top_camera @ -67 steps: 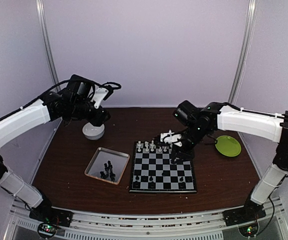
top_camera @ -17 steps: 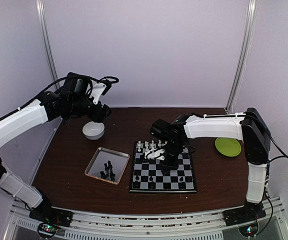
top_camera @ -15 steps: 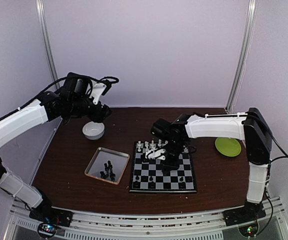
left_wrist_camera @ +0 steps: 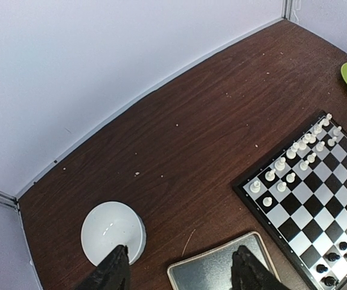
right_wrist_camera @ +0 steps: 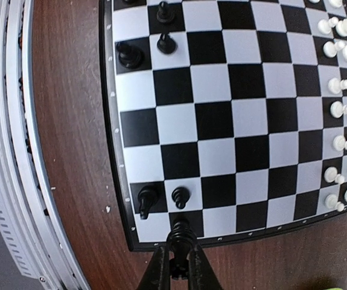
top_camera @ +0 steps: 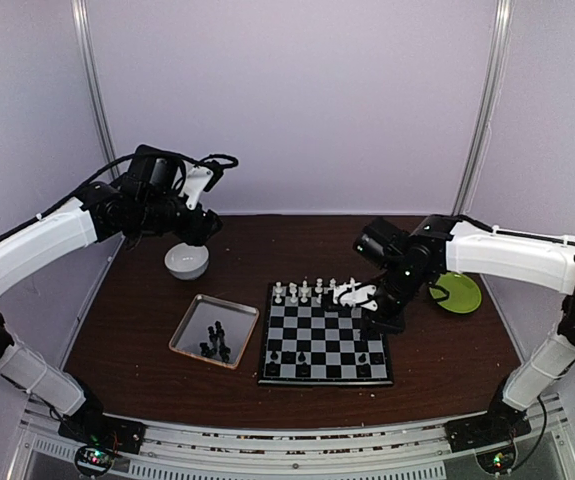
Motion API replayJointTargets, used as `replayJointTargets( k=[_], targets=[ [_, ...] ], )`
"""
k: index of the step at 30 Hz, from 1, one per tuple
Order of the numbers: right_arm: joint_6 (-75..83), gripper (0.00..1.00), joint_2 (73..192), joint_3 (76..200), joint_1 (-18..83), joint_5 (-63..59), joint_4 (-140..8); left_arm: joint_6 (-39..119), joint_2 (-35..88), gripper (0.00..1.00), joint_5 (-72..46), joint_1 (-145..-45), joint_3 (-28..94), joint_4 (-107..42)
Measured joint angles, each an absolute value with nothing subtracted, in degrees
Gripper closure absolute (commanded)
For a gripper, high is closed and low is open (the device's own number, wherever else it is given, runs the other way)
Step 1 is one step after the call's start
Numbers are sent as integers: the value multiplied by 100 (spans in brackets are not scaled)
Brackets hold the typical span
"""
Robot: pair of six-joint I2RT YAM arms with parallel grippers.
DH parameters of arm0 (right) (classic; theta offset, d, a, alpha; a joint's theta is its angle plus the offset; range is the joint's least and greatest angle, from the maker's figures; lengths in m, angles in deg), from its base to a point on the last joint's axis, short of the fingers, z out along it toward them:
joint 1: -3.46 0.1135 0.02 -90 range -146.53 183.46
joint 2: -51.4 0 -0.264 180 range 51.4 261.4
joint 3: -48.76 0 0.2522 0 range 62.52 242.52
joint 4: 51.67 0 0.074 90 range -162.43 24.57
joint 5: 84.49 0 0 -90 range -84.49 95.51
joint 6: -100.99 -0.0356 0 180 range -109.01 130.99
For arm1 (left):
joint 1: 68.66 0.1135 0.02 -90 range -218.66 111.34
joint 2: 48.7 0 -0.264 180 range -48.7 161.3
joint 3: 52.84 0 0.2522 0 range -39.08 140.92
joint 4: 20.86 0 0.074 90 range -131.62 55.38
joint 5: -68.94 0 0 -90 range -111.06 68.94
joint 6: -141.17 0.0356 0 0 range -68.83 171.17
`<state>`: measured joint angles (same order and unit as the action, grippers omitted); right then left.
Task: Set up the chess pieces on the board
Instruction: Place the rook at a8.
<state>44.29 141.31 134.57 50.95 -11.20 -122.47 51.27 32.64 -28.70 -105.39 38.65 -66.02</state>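
The board (top_camera: 325, 340) lies at mid table and also shows in the left wrist view (left_wrist_camera: 318, 199) and the right wrist view (right_wrist_camera: 221, 121). White chess pieces (top_camera: 302, 292) stand along its far rows. A few black ones (top_camera: 302, 357) stand on its near row. My right gripper (top_camera: 382, 322) hangs over the board's right edge, shut on a black chess piece (right_wrist_camera: 180, 232). Two more black pieces (right_wrist_camera: 146, 198) stand just beyond it. My left gripper (top_camera: 202, 228) is open and holds nothing (left_wrist_camera: 179, 278), high above the bowl and tray.
A silver tray (top_camera: 192, 325) left of the board holds several black pieces (top_camera: 215, 340); its corner shows in the left wrist view (left_wrist_camera: 221, 269). A white bowl (top_camera: 186, 262) sits behind it. A green plate (top_camera: 455, 292) lies right of the board.
My right gripper has swung from the board's middle to its right edge, and its jaws have shut on a black piece. The left arm has not moved.
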Motion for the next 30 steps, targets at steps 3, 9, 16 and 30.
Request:
replayJointTargets(
  k=[3,9,16,30],
  targets=[
    [4483,94,13877,13064,5082,-1125,-12275,5129,3264,41,-2874,-10539,3872,-6602],
    [4577,94,13676,12456,5077,-1116,-12208,5131,3317,41,-2868,-10539,3911,-6611],
    [4577,93,13685,12010,5077,-1116,-11823,5131,3345,41,-2868,-10539,3916,-6613],
    [4582,93,13947,11899,5077,-1131,-11502,5131,3430,41,-2831,-10539,3940,-6622]
  ],
)
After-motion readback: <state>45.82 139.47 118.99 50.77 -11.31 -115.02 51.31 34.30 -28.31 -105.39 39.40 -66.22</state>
